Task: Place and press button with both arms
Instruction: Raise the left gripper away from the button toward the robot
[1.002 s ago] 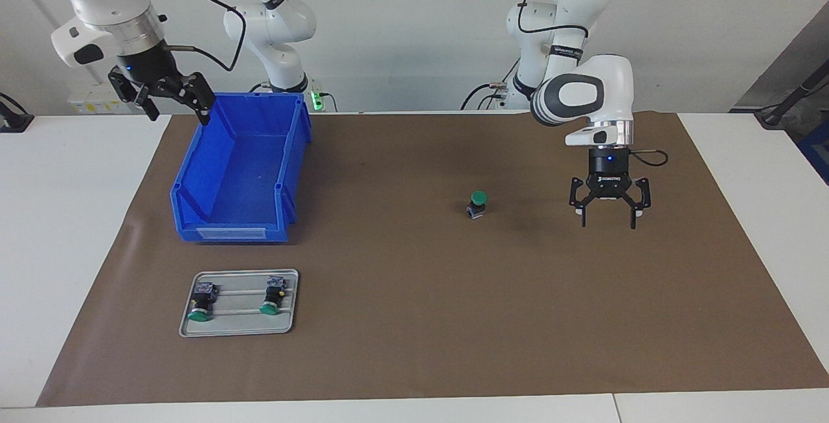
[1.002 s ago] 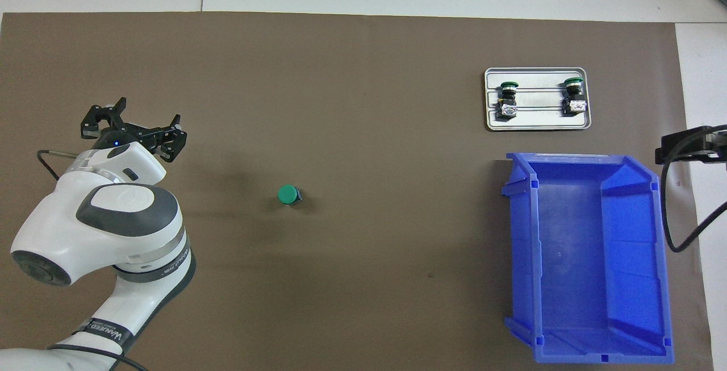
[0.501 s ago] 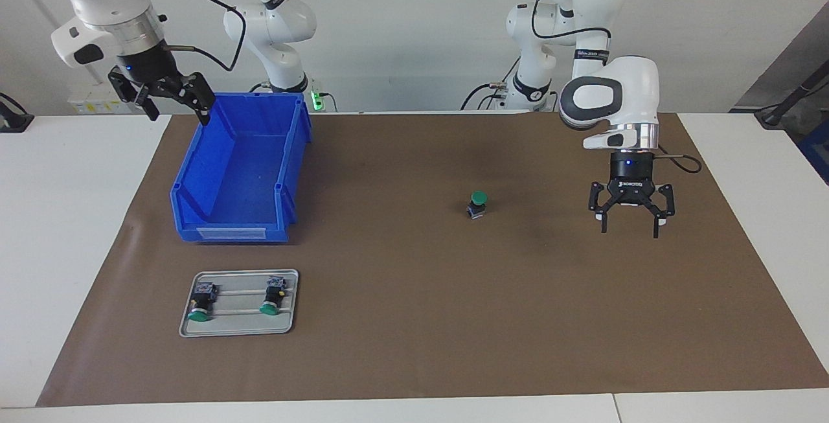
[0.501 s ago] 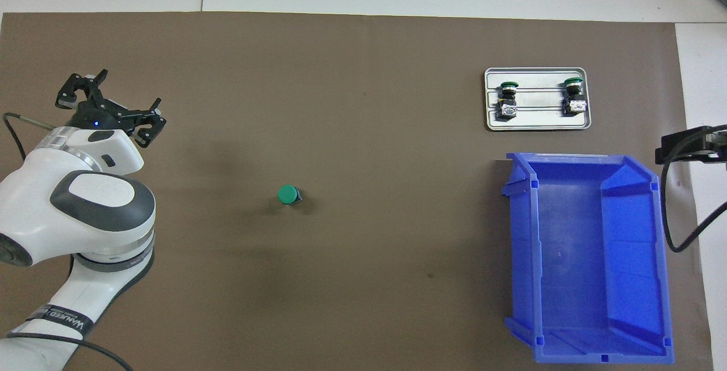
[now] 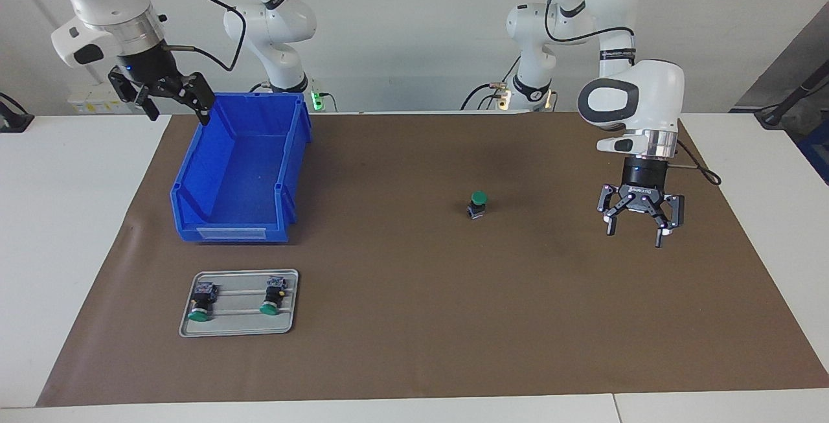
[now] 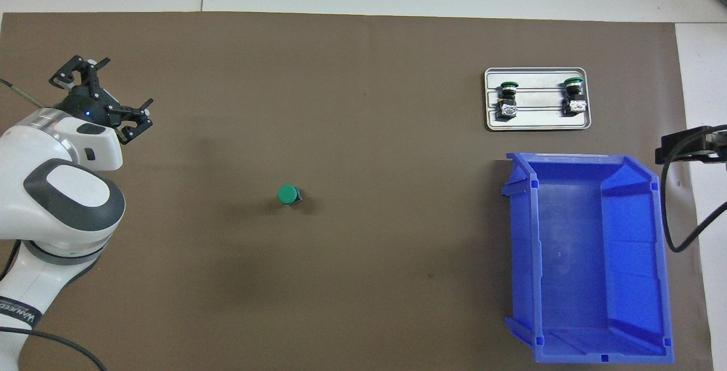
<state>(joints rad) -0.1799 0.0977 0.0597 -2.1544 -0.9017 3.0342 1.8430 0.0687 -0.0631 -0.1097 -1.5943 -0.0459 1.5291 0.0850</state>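
Fingers [image 5: 610, 223] on my left gripper [image 5: 636, 234] are spread, holding nothing, over bare mat [image 5: 414, 319] at the left arm's end of the bench [image 5: 65, 228]. From the facing camera I see the right gripper [image 5: 175, 111] spread too, raised by the blue bin's [image 5: 214, 219] corner. The button [image 5: 477, 205] stands upright mid-mat, apart from both. From overhead, the button [image 6: 289, 195] sits alone; two more buttons [image 6: 507, 98] lie on the tray [image 6: 537, 125], beside the bin [image 6: 590, 348].

The button [image 5: 478, 205] stands upright on the brown mat [image 5: 414, 319]. The left gripper [image 5: 638, 232] hangs open over the mat, well apart from it; the right gripper [image 5: 173, 109] hovers open by the blue bin [image 5: 194, 177].
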